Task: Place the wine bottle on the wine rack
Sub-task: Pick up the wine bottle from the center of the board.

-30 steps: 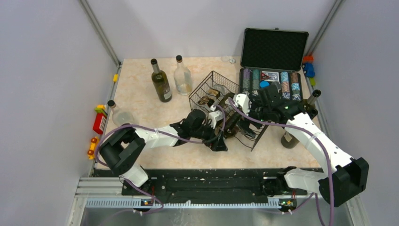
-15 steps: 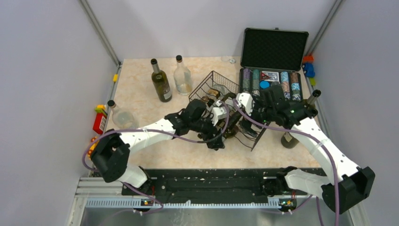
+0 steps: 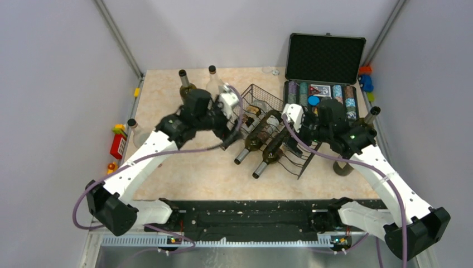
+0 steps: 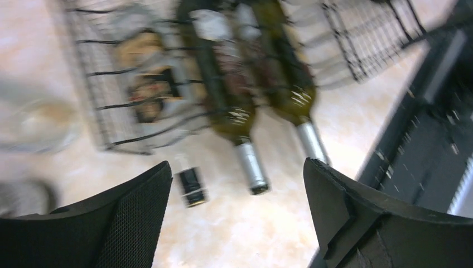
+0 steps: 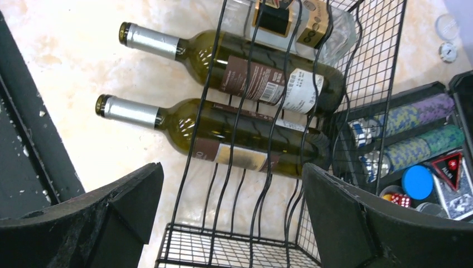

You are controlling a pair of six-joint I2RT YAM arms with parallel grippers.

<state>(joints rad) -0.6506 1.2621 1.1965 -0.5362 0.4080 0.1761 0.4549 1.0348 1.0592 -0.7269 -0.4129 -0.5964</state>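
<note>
The black wire wine rack (image 3: pixel 301 161) stands mid-table. Two green wine bottles (image 3: pixel 262 137) (image 3: pixel 274 149) lie side by side in its cradles, silver-capped necks pointing at the near left. A clear bottle with a gold label (image 3: pixel 249 113) lies in the rack's far-left cradle. My left gripper (image 3: pixel 227 134) hangs open above the rack's left side; its wrist view shows the two bottles (image 4: pixel 223 95) (image 4: pixel 287 84) below, blurred. My right gripper (image 3: pixel 298 139) hovers open over the rack's empty cradles (image 5: pixel 223 245), the bottles (image 5: pixel 262 72) (image 5: pixel 240 139) just beyond its fingers. Neither gripper holds anything.
An open black case of poker chips (image 3: pixel 321 95) sits behind the rack. A dark bottle (image 3: pixel 184 82) and a clear bottle (image 3: pixel 212 75) stand at the back left, a small clear one (image 3: pixel 139 134) at the left edge, another bottle (image 3: pixel 372 113) behind my right arm. Toys line both table sides.
My left arm has lifted away from the bottle necks and swung up to the far left, its jaws widening slightly. Both green bottles now lie uncovered in the rack. The right arm barely moved.
</note>
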